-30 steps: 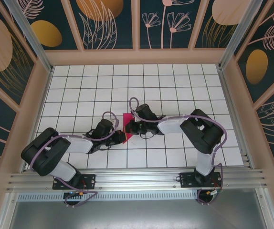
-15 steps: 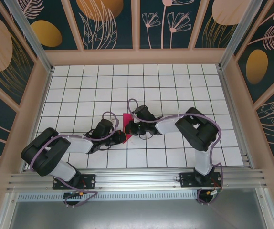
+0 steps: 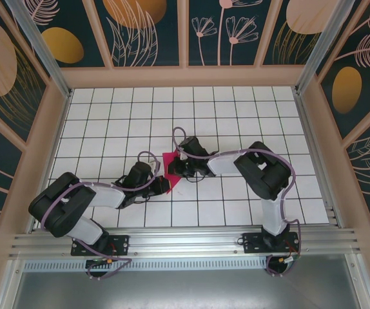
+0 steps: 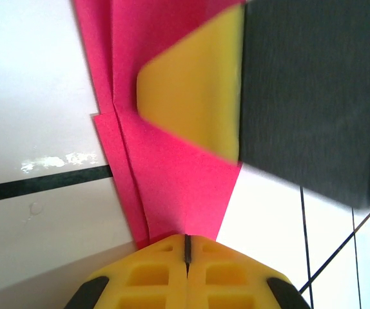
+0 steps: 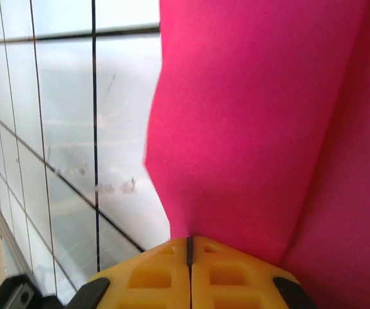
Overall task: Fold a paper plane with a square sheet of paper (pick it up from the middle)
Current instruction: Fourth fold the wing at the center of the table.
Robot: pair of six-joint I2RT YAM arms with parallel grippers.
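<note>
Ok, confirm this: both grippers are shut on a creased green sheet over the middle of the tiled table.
Wrong colour: the sheet is magenta-pink, not green, as the left wrist view shows. The left gripper and right gripper are both shut on it, over the middle of the tiled table.

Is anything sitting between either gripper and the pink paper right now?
Nothing visible does. The left gripper and right gripper are both shut, with their fingertips right against the pink paper.
</note>
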